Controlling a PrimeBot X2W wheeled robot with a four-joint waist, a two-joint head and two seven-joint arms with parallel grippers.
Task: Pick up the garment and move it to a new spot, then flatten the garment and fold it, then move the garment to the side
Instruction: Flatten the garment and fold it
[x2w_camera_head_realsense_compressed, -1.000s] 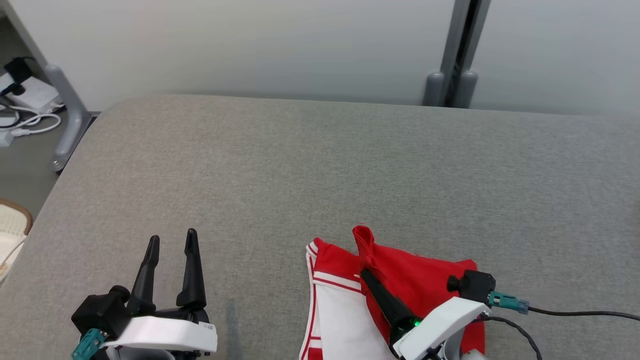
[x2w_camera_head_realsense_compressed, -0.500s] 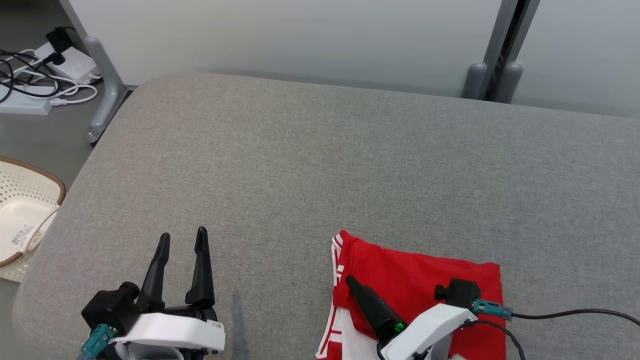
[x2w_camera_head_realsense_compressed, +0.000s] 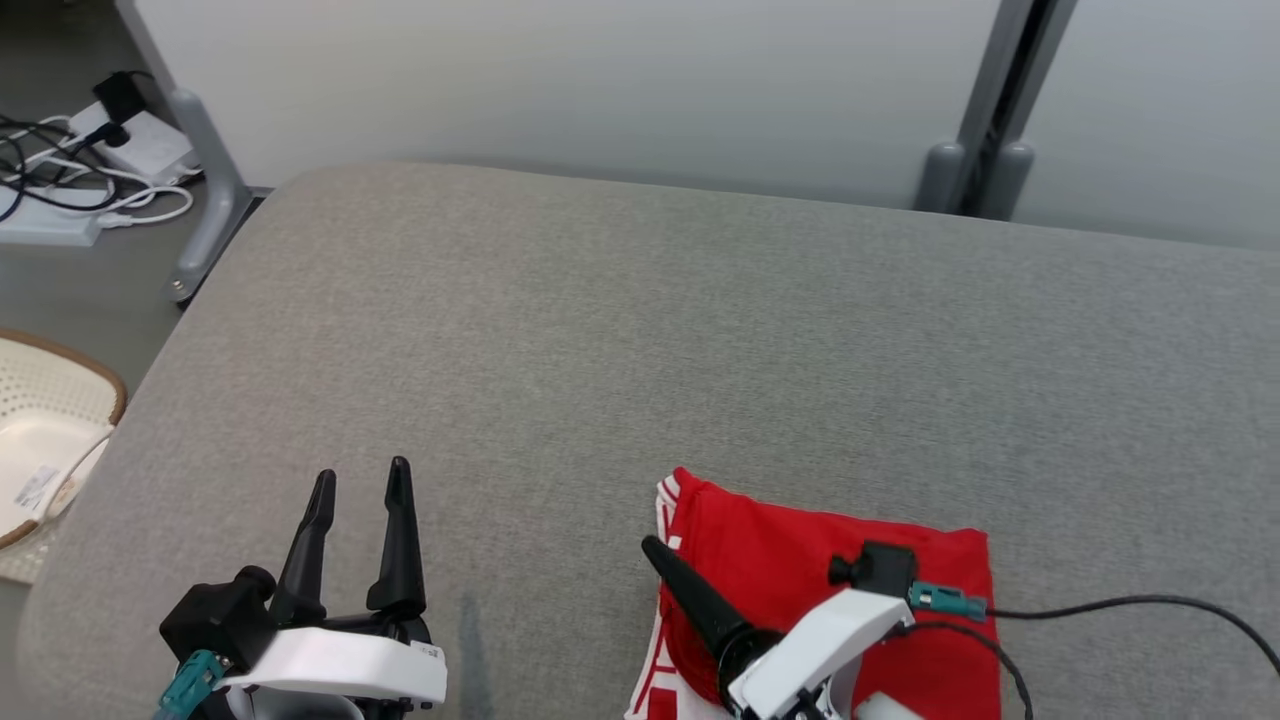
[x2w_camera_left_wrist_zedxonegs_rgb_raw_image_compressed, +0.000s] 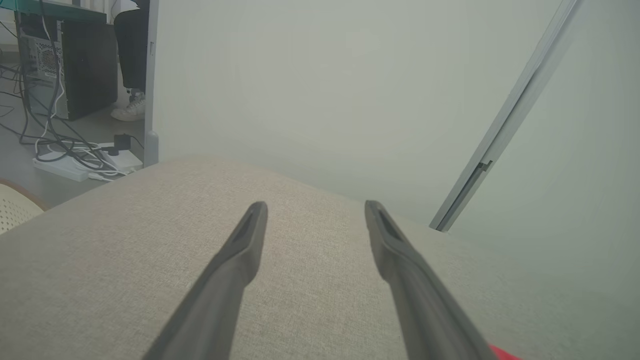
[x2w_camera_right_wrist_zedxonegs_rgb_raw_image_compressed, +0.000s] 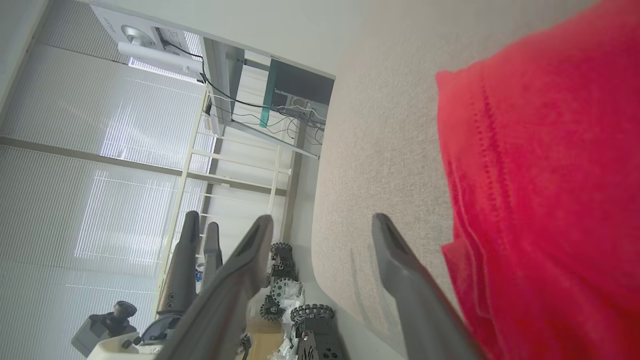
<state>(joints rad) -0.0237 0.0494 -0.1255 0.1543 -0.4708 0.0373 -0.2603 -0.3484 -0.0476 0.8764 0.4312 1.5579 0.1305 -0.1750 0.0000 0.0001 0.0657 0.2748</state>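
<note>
The garment (x2w_camera_head_realsense_compressed: 790, 540) is red with white striped trim and lies folded flat on the grey padded table (x2w_camera_head_realsense_compressed: 640, 330) near its front edge. My right gripper (x2w_camera_head_realsense_compressed: 660, 560) hovers over the garment's left edge and points left. Its jaws are open and empty in the right wrist view (x2w_camera_right_wrist_zedxonegs_rgb_raw_image_compressed: 322, 220), with the red cloth (x2w_camera_right_wrist_zedxonegs_rgb_raw_image_compressed: 540, 175) beside the right finger. My left gripper (x2w_camera_head_realsense_compressed: 362, 470) rests at the lower left, well clear of the garment. It is open with bare table between its fingers (x2w_camera_left_wrist_zedxonegs_rgb_raw_image_compressed: 315, 205). A sliver of the red garment (x2w_camera_left_wrist_zedxonegs_rgb_raw_image_compressed: 505, 354) shows at that view's bottom right.
A white perforated basket (x2w_camera_head_realsense_compressed: 40, 450) sits on the floor off the table's left edge. Cables and a power strip (x2w_camera_head_realsense_compressed: 60, 190) lie by a grey partition leg (x2w_camera_head_realsense_compressed: 200, 190). A grey post (x2w_camera_head_realsense_compressed: 985, 160) stands behind the table. The table's far half is bare grey cloth.
My right gripper opened and let go of the raised red fold, which dropped flat onto the garment. The gripper drew back toward the left edge. The head camera shifted.
</note>
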